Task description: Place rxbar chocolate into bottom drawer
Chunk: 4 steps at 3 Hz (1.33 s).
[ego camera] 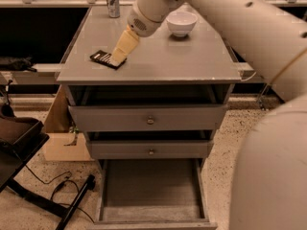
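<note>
Item: rxbar chocolate (101,57), black flat bar, lying on the left front part of the grey cabinet top (192,61), long axis running left to right with a slight slant toward the front edge. Gripper (117,59): pale, angled down from the arm, its tip at the bar's right end, well above it; open or closed cannot be told. The bar extends leftward from the tip. Bottom drawer (151,193): pulled fully out, directly below, floor bare. Two upper knobbed drawers (150,120): slightly open, contents hidden. White bowl (181,23), rear of top: nothing visible inside. Can (112,0): back left corner.
</note>
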Motion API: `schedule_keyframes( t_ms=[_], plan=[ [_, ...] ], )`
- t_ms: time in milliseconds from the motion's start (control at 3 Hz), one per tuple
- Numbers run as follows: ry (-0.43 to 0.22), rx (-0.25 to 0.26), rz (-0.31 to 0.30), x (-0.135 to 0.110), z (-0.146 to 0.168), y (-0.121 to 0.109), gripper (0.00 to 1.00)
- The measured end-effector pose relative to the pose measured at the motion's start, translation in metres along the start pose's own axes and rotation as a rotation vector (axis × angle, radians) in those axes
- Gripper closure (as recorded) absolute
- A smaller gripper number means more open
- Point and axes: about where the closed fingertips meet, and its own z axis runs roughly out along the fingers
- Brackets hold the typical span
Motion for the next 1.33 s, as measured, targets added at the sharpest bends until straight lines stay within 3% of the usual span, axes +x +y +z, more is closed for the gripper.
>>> schedule_keyframes(
  t_ms=[333,667,1333],
  plan=[
    [-0.028,0.006,-0.005,-0.026,0.052,-0.025,0.00],
    [-0.042,0.011,-0.005,-0.036,0.076,-0.035,0.00],
    [-0.011,-0.087,0.019,-0.040,0.143,-0.022,0.00]
  ],
)
